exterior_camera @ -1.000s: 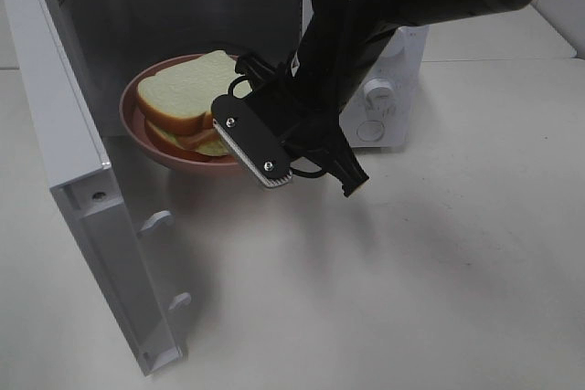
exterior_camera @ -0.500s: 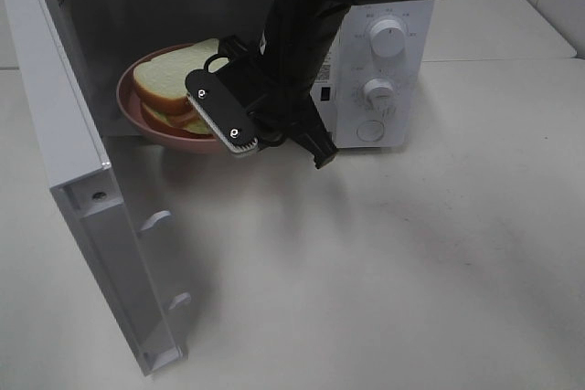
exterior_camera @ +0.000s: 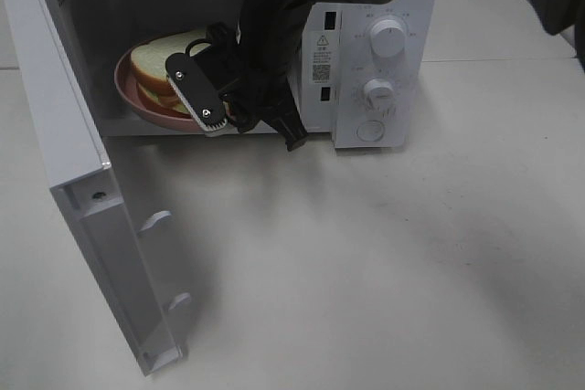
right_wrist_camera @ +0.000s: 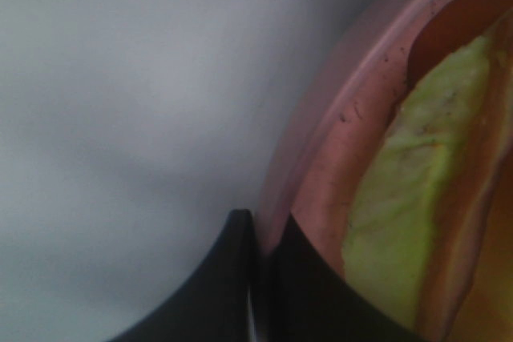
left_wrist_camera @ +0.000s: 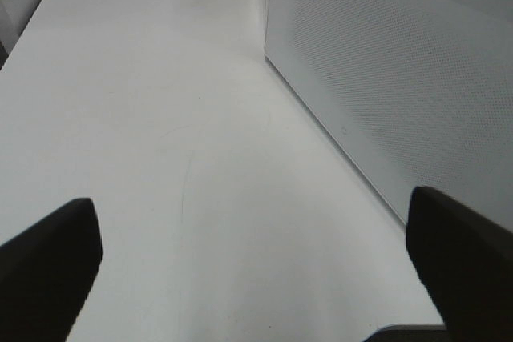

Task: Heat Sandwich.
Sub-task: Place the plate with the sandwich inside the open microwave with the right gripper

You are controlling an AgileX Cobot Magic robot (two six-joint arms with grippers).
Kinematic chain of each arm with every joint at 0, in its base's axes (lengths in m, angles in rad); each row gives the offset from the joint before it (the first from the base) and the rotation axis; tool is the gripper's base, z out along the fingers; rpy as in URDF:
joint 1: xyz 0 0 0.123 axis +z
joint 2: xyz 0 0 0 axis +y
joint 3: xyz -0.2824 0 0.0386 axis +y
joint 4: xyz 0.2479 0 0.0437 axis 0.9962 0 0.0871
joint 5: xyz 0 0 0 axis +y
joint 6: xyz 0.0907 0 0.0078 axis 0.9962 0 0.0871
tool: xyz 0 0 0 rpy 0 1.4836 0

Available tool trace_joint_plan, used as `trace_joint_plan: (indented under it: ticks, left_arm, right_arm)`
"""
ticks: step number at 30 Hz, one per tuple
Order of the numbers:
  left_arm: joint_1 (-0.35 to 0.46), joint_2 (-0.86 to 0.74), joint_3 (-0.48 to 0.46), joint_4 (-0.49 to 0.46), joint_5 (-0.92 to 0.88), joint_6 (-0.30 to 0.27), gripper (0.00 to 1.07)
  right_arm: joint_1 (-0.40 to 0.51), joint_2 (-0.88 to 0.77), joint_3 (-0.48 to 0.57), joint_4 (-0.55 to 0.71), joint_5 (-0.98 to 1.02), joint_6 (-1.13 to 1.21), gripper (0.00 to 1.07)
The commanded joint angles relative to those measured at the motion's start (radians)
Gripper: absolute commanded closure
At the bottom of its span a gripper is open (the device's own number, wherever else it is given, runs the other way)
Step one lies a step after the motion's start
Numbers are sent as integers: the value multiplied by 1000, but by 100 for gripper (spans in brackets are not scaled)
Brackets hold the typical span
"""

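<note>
sandwich (exterior_camera: 154, 58) partly hidden behind right arm (exterior_camera: 274, 15); plate (right_wrist_camera: 337, 138) blurred, cut off at frame edge.

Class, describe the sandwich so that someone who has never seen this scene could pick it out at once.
Start at the white microwave, its door swung open. In its cavity is a round pink plate, its rim pinched by the right claw. On that plate lies the sandwich: square white bread with tan crust, unlike the round plate.
</note>
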Motion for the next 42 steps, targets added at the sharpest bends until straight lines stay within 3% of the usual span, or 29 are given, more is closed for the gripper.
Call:
trace_joint_plan:
  ticks: [1,23,42]
  left_arm:
    - [-5,-19,3,-11,-10,-4,9]
    - [-5,-19,3,-11,-10,-4,9]
    - [-5,-19,3,-11,-10,-4,9]
  right_arm:
    - [-2,12,-47,-14,-13,26,106]
    - [-5,192,-287,-28,27,45,105]
    - [-5,204,-298,-98,-12,240,100]
